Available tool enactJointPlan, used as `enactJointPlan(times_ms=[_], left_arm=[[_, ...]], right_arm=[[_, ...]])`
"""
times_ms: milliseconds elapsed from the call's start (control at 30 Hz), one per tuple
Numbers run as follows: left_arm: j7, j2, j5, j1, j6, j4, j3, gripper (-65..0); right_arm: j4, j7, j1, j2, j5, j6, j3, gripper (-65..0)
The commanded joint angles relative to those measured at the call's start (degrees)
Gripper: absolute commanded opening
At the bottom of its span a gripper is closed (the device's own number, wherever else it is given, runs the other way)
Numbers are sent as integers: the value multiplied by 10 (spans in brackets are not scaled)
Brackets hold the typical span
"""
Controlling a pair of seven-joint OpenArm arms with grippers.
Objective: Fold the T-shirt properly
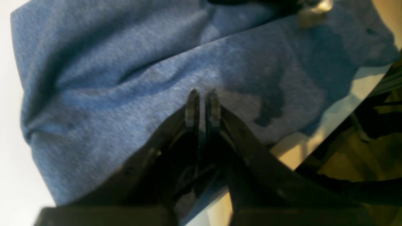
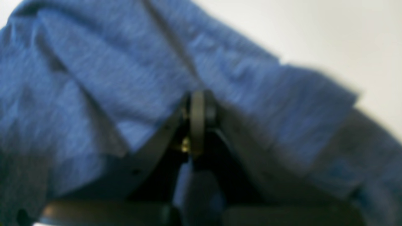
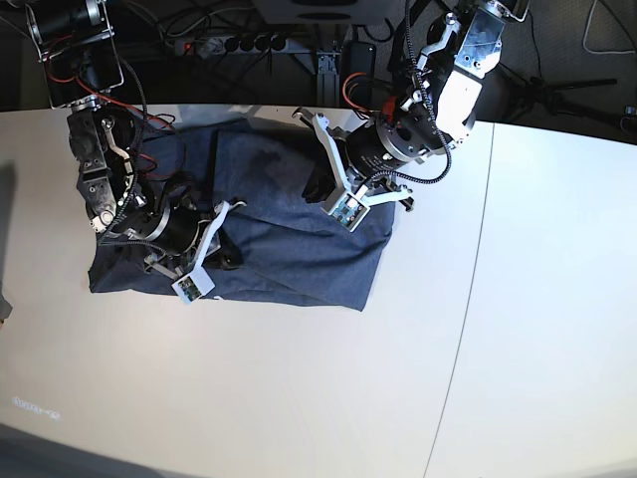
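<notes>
Left jaws [image 1: 203, 108]: nearly together, a thin slit between the two tips; tips well above the blue-grey cloth, no fold visibly pinched between them; grasp on the cloth cannot be told.
Right jaws [image 2: 198, 108]: clenched, tips pressed flat together, tips in the air above the cloth; blurred view, so cannot tell whether cloth is caught between them.
Left arm: in the base view on that view's right, reaching down from the far edge, wrist over the shirt's far right part.
Right arm: in the base view on that view's left, bent down over the shirt's left part, near its left edge.
T-shirt [image 3: 289, 249]: lying on the counter left of centre, roughly rectangular heap, plain dark blue side up, creases running across it, far edge close to the counter's back edge, near edge fairly straight.
Counter [image 3: 328, 398]: white, a seam line running through its right part, bare to the front and right of the shirt.
Behind the counter: dark floor with cables [image 3: 214, 15] and a power strip [image 3: 244, 42].
</notes>
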Motion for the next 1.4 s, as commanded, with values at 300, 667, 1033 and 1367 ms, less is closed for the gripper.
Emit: enactJointPlan(times_ms=[300, 667, 1033, 1367], left_arm=[[-7, 11, -13, -2, -11, 11, 1, -611], [-15, 10, -14, 16, -16, 26, -1, -611], [-32, 7, 34, 11, -16, 72, -24, -611], [-26, -27, 25, 23, -16, 54, -93, -611]], right_arm=[[-41, 17, 64, 9, -22, 49, 9, -650], [-96, 48, 70, 9, -22, 49, 9, -650], [-47, 44, 78, 8, 20, 50, 31, -650], [3, -9, 79, -57, 83, 61, -14, -650]])
